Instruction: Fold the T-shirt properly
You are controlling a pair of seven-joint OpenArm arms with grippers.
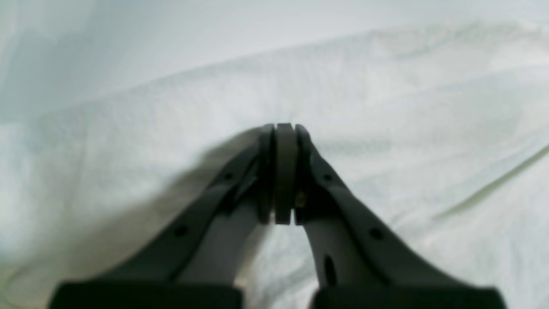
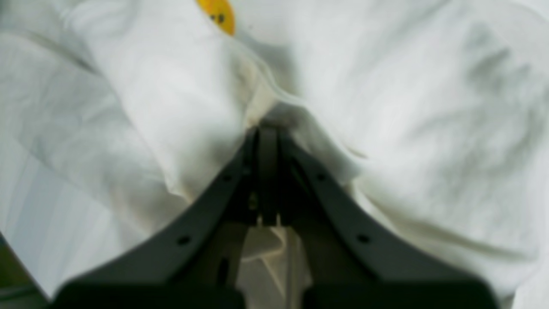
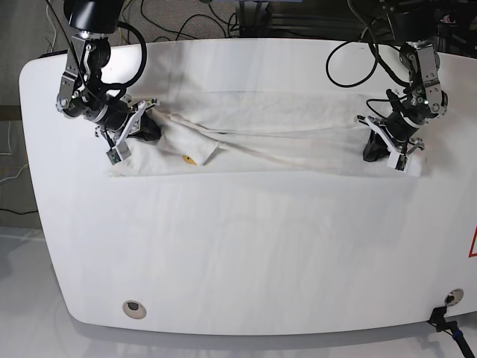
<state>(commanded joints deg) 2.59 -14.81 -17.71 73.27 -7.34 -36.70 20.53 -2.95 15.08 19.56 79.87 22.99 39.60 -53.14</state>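
**Two claws pinch a shirt stretched along the counter's far side**

The white T-shirt (image 3: 268,142) lies in a long, rumpled band across the far half of the white counter (image 3: 246,253), running from near its left edge to near its right edge. The right claw (image 2: 266,128) is closed tight, its tips buried in bunched cloth at the band's left end, just beside a small yellow patch of print (image 2: 218,15). The left claw (image 1: 285,128) is pressed together at the band's right end; whether cloth sits between its tips cannot be told.
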